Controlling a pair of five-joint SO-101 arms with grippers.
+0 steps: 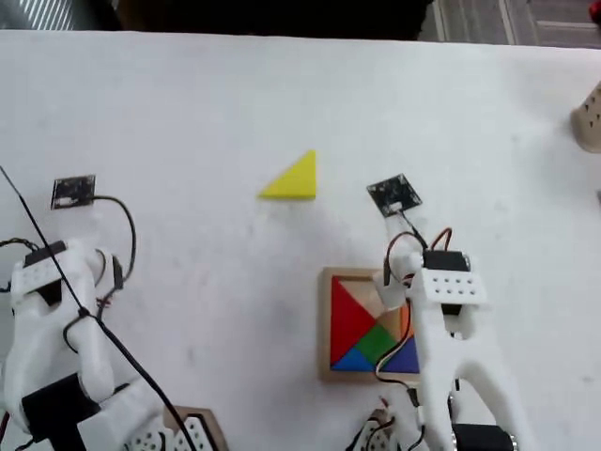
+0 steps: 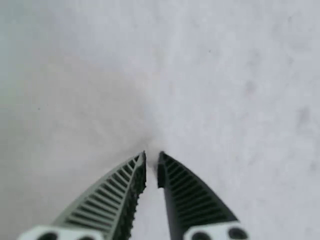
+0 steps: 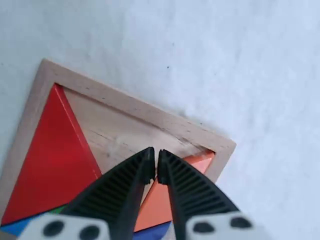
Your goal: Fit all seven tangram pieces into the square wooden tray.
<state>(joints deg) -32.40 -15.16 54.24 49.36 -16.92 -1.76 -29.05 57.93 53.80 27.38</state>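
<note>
the yellow triangle [image 1: 295, 180] lies flat on the white counter [image 1: 188, 113], well apart from the wooden tray [image 3: 131, 101], out past its far edge. the tray already holds a red triangle [image 3: 50, 155], an orange piece [image 3: 199, 161], a green piece [image 1: 378, 340] and a blue piece [image 1: 353, 361]. a three-cornered patch of bare wood [image 3: 125, 131] between red and orange is unfilled.

the right tool [image 3: 155, 162] hangs over that patch, closed on nothing. the left tool [image 2: 151, 160] is closed and empty too, over bare counter off to the side.

the yellow triangle looks light, stiff and smooth, and not fragile. it sits low, so there is little edge to catch, and it may skate on the counter if nudged. the best hold is probably from above, pinching two opposite edges near its middle, not a corner. the gap looks snug, so the piece must go in squarely turned.
</note>
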